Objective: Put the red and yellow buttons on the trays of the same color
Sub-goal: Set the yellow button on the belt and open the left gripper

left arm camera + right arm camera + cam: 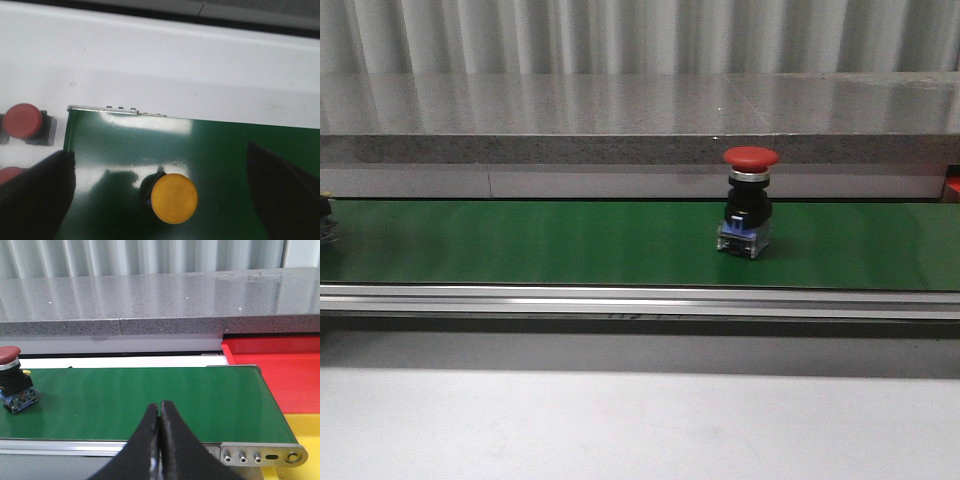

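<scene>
On the green conveyor belt, running the width of the front view, one red button stands upright right of centre, red cap up, black body on a blue base. Past the belt's end, right wrist view: red tray beyond, yellow tray nearer, edges meeting. Right hand clenched, fingertips touching, nothing between, over the belt's near rail. Left hand released, fingers wide either side of a yellow button standing on the belt. More red buttons sit on the white worktop just off the belt end.
</scene>
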Motion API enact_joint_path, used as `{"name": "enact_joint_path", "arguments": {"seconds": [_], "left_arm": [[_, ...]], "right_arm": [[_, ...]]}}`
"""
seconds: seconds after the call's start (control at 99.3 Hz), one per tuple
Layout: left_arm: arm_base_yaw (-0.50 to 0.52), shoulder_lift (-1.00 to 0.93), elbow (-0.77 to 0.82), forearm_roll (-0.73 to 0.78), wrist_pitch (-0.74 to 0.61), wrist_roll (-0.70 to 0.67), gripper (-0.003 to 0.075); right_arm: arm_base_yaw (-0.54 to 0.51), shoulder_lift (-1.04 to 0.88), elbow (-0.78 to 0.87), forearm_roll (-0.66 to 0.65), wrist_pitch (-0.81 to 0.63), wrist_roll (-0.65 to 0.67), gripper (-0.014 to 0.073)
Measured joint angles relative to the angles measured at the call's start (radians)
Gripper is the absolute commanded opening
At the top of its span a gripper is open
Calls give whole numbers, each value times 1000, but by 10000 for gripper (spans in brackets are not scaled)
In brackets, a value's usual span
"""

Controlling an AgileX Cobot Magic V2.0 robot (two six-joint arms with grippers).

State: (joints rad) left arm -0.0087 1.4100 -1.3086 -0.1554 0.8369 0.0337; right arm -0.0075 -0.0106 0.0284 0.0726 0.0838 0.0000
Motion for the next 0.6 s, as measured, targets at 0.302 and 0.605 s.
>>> {"name": "enact_joint_path", "arguments": {"seconds": [0.302, 0.605], "left_arm": [[-64, -340, 306, 0, -157, 11, 639], [-80, -651, 638, 0, -231, 14, 380]], "right_arm": [[0, 0, 0, 0, 0, 0, -124], [0, 0, 0, 0, -4, 0, -124]]}}
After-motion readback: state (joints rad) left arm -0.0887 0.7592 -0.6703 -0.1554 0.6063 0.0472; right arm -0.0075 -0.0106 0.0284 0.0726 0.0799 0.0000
